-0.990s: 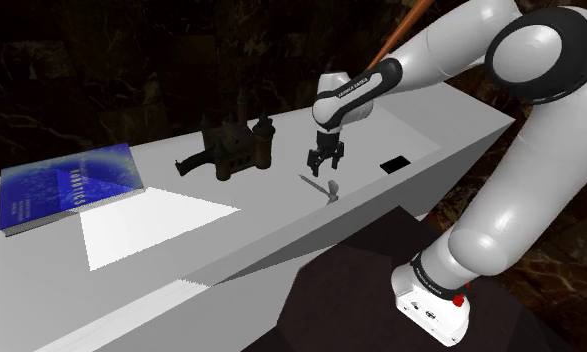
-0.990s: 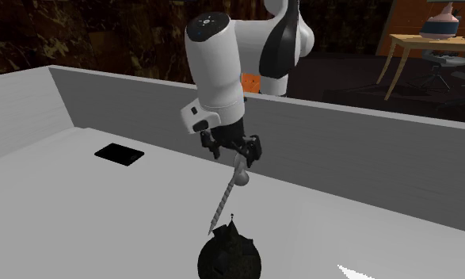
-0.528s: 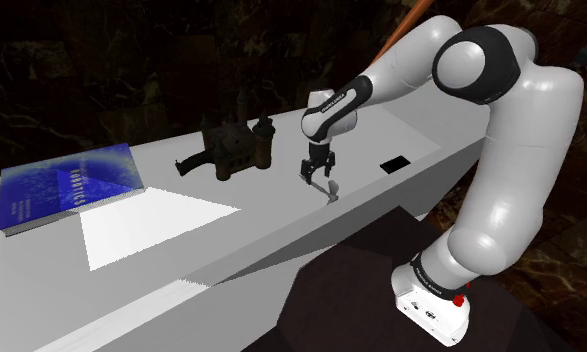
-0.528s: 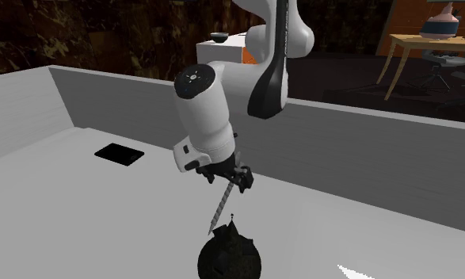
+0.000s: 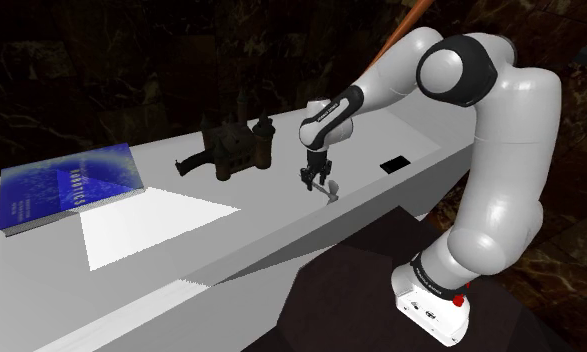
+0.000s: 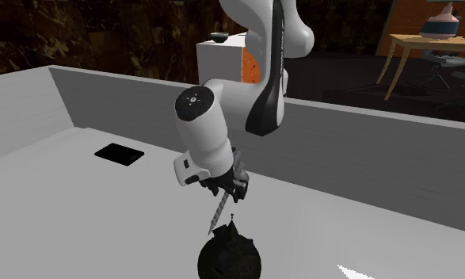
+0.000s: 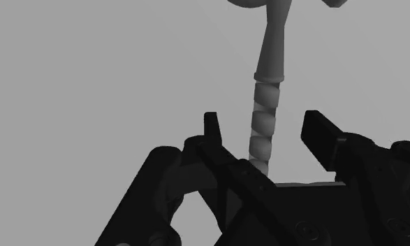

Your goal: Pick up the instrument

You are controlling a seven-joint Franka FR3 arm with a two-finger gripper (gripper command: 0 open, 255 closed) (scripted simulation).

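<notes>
Shoulder view: the tool (image 5: pixel 316 181) is down at the table (image 5: pixel 281 205) near its front edge, right over the grey instrument (image 5: pixel 330 191). The instrument lies flat on the table with its head poking out toward the view's lower right of the tool. The dark lumpy object (image 5: pixel 231 150) and the blue book (image 5: pixel 69 186) sit well apart to the view's left, and the flat black rectangle (image 5: pixel 394 165) is off to the right. None of them is in your way.

Second exterior view: the tool (image 6: pixel 230 189) sits on the far end of the instrument (image 6: pixel 218 214). The ribbed shaft runs from the tool toward the camera, down to the dark round object (image 6: pixel 227 255). You can't tell from here whether the shaft touches that object.

Wrist view: the tool (image 7: pixel 266 136) is spread wide and has hold of nothing. The instrument (image 7: pixel 269 91) has its ribbed shaft running straight out between the fingers (image 7: pixel 211 129), with a gap on each side. Its long axis sits square to the closing direction and roughly centred, a touch nearer the left one. My read is that you're lined up, so close on the shaft, then lift.
</notes>
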